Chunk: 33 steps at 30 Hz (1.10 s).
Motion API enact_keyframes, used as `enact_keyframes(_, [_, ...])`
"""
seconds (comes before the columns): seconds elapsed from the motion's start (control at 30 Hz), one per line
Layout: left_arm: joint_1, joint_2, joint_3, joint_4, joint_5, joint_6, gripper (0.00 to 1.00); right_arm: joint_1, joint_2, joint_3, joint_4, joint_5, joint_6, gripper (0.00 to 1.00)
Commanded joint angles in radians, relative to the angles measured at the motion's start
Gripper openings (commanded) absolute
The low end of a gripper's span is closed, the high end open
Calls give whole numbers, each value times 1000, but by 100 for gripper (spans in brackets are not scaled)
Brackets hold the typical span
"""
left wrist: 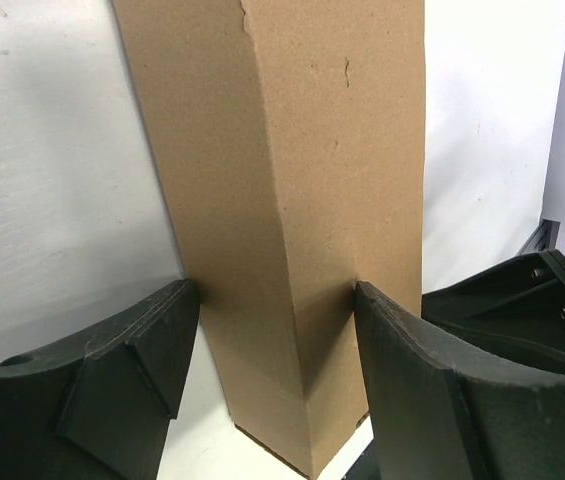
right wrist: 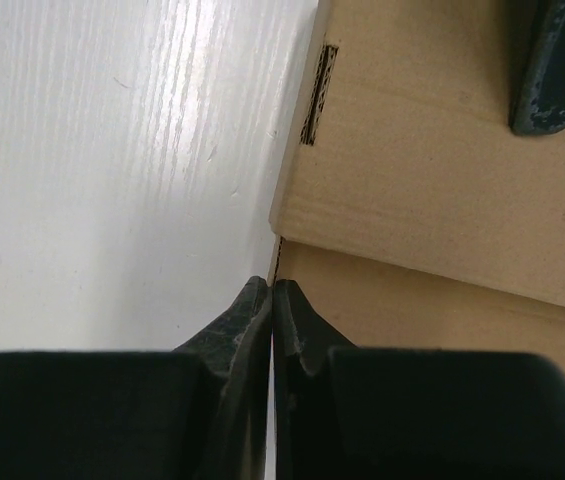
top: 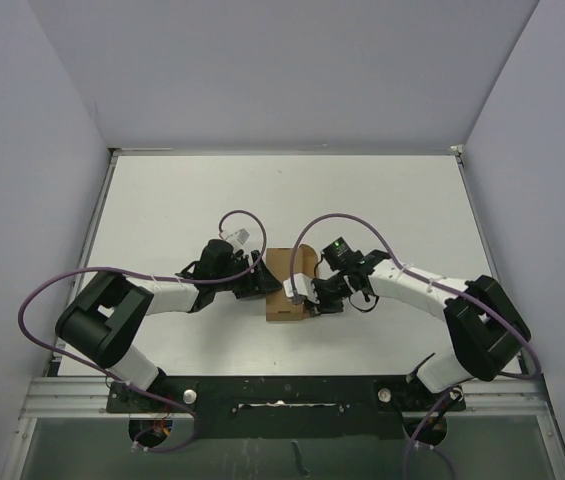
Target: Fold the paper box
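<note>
My left gripper clasped the paper box on the table. My right gripper, pinched shut, met its edge.

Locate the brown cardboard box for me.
Top view: the brown cardboard box sits central on the white table, between the left gripper clamping its left side and the shut right gripper at its right edge.

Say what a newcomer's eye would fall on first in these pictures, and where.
The brown cardboard box, partly folded, sits in the middle of the white table. The left gripper clasps a creased part of it, one finger on each side. The right gripper is shut, its tips right at the box's edge.
</note>
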Motion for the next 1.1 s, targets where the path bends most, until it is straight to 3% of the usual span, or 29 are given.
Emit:
enact_keyframes(0.0, [-6, 22, -26, -70, -25, 21, 60, 30, 22, 82, 55, 0, 58, 0])
enact_keyframes(0.33, [-3, 17, -12, -86, -16, 33, 61, 62, 69, 133, 9, 14, 76, 1])
enact_keyframes(0.77, [47, -34, 94, -235, 17, 127, 65, 1, 35, 148, -64, -67, 34, 21])
enact_keyframes(1.07, [58, -102, 145, -318, 17, 159, 70, -11, 30, 158, -82, -90, 22, 25])
